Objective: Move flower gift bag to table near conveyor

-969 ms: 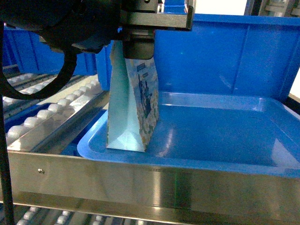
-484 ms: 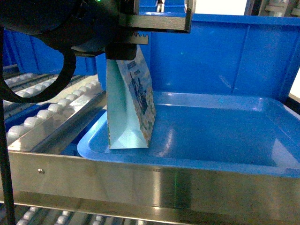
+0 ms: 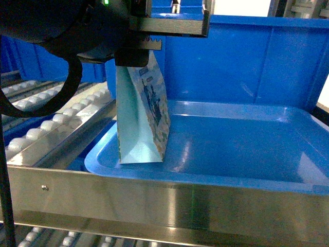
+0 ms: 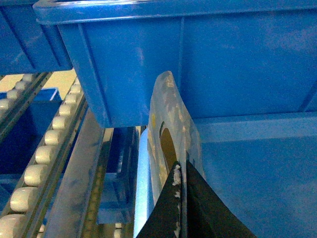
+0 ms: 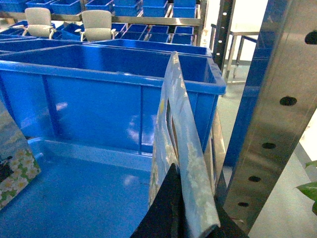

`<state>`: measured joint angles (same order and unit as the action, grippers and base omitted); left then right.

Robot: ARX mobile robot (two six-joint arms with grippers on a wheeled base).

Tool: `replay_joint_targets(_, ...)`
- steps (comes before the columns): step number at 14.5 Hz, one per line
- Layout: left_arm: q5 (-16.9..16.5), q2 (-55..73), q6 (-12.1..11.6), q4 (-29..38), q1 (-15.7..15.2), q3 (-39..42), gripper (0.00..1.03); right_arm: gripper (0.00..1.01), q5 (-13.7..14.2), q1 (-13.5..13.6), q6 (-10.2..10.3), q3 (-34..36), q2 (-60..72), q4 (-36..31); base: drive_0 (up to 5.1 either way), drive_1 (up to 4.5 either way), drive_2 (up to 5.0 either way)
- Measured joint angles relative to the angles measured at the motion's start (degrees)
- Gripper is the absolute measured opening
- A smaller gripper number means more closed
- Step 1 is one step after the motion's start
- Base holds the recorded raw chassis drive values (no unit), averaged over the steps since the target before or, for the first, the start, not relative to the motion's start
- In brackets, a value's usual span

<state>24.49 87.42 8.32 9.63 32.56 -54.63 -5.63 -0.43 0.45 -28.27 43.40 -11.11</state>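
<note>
Blue plastic filled most of the head view: a shallow blue tray (image 3: 205, 177) sat on the conveyor (image 3: 61, 121) behind its steel front rail (image 3: 154, 200), with a deep blue crate (image 3: 247, 62) standing just behind the tray. The flower gift bag (image 3: 143, 121) stood upright at the tray's left end, narrow teal side toward us and printed face toward the right. The left gripper (image 3: 134, 57) was closed on the bag's top edge. In the left wrist view its dark fingers (image 4: 198, 208) pinched the paper just below the handle cut-out, which we judged was chosen because the stiff rim lets the bag hang straight. We could not tell whether the bag's base was resting on the tray floor or just clear of it. The right gripper (image 5: 173, 208) was likewise clamped on the top of a second floral bag (image 5: 181, 144), held close to a perforated steel upright (image 5: 277, 124). We saw a white table in the background of the right wrist view. We judged the step in hand to be lifting the bag out over the tray's rim, with the carry to the table yet to come.
</note>
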Motion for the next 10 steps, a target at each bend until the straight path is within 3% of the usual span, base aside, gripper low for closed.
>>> replay_joint_targets(2, 0.2, -0.3, -0.7, 1.0, 0.0, 0.4, 0.02, 0.02, 0.0, 0.0, 0.0, 0.0, 0.0, 0.0, 0.0, 0.00, 0.0)
replay_joint_targets(6, 0.6, -4.9, -6.9, 6.0, 0.7, 1.7, 0.02, 0.02, 0.0, 0.0, 0.0, 0.0, 0.0, 0.0, 0.0, 0.00, 0.0)
replay_joint_targets(10, 1.4, -12.1, -10.7, 7.2, 1.4, 4.3, 0.02, 0.02, 0.0, 0.0, 0.0, 0.0, 0.0, 0.0, 0.0, 0.00, 0.0)
